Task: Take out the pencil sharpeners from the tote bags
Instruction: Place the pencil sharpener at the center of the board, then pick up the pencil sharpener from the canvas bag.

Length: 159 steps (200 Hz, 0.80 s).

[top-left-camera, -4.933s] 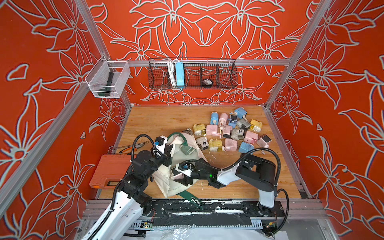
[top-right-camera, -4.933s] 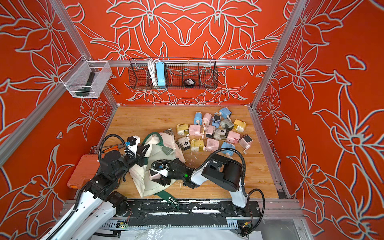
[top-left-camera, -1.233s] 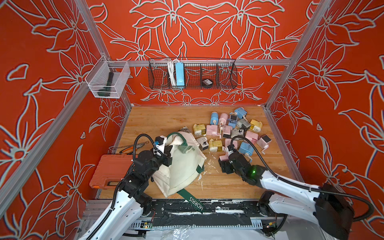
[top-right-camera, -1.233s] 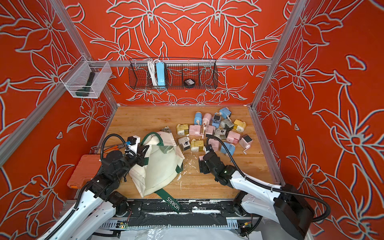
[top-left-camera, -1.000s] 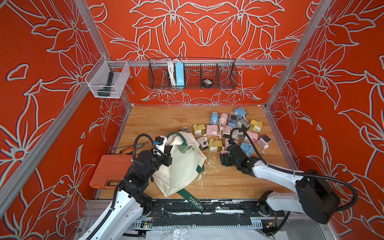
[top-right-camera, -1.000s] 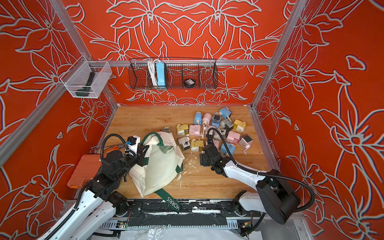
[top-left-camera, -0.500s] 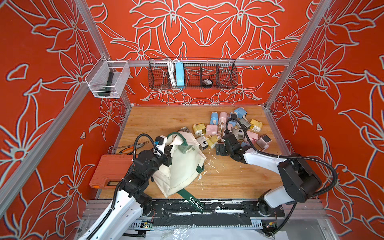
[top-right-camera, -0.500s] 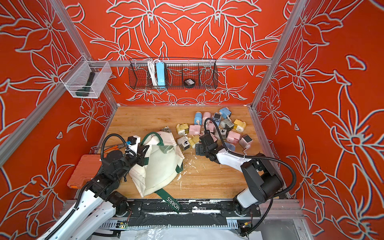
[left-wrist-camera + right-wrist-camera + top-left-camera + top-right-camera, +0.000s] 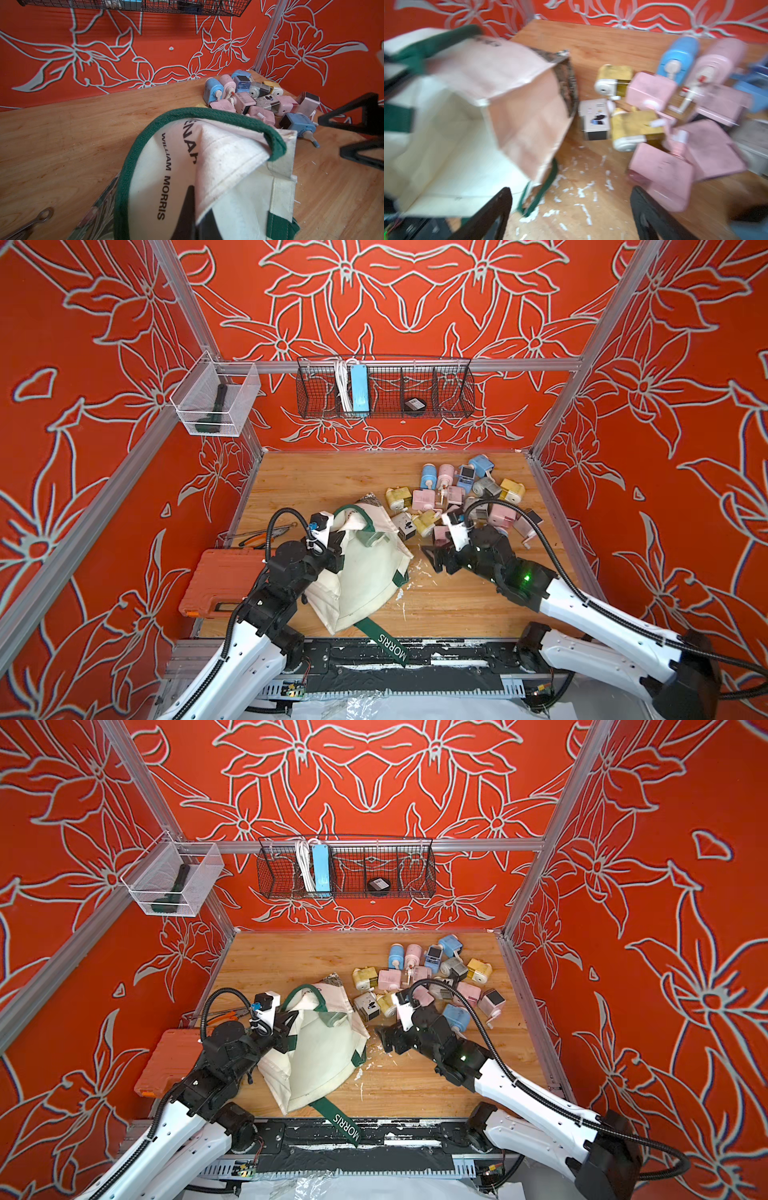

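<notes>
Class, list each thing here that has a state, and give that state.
tote bag: on its side, mouth held open
left gripper: shut on tote bag rim
right gripper: open, empty
pencil sharpeners: heaped on table, outside bag
orange case: closed

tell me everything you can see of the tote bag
The tote bag is cream canvas with dark green handles, black "WILLIAM MORRIS" lettering and a leafy patterned base. It lies slumped on the wooden table, its rim pinched and held up by the shut left gripper, mouth gaping toward the right arm. One handle, lettered "MORRIS", trails over the table's front edge. The base end sits close beside the pencil sharpeners.
</notes>
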Each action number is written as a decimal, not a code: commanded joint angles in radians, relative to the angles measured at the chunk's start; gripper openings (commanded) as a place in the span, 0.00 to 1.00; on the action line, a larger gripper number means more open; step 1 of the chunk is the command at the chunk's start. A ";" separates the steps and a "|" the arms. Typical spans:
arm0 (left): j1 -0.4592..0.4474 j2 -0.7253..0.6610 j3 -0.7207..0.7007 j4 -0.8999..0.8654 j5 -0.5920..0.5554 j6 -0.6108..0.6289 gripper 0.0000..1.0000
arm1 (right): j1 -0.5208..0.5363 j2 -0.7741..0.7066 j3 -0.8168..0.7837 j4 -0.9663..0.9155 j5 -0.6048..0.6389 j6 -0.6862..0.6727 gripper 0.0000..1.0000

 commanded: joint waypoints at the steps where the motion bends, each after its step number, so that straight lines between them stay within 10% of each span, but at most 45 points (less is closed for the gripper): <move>1: -0.003 -0.033 0.000 -0.013 0.038 0.010 0.00 | 0.071 -0.023 -0.072 0.100 -0.099 -0.026 0.87; 109: -0.001 -0.036 0.097 -0.098 0.124 0.204 0.00 | 0.186 0.009 -0.231 0.356 -0.201 -0.036 0.77; 159: 0.000 0.093 0.082 0.017 0.111 0.092 0.00 | 0.197 -0.098 -0.265 0.323 -0.205 -0.068 0.76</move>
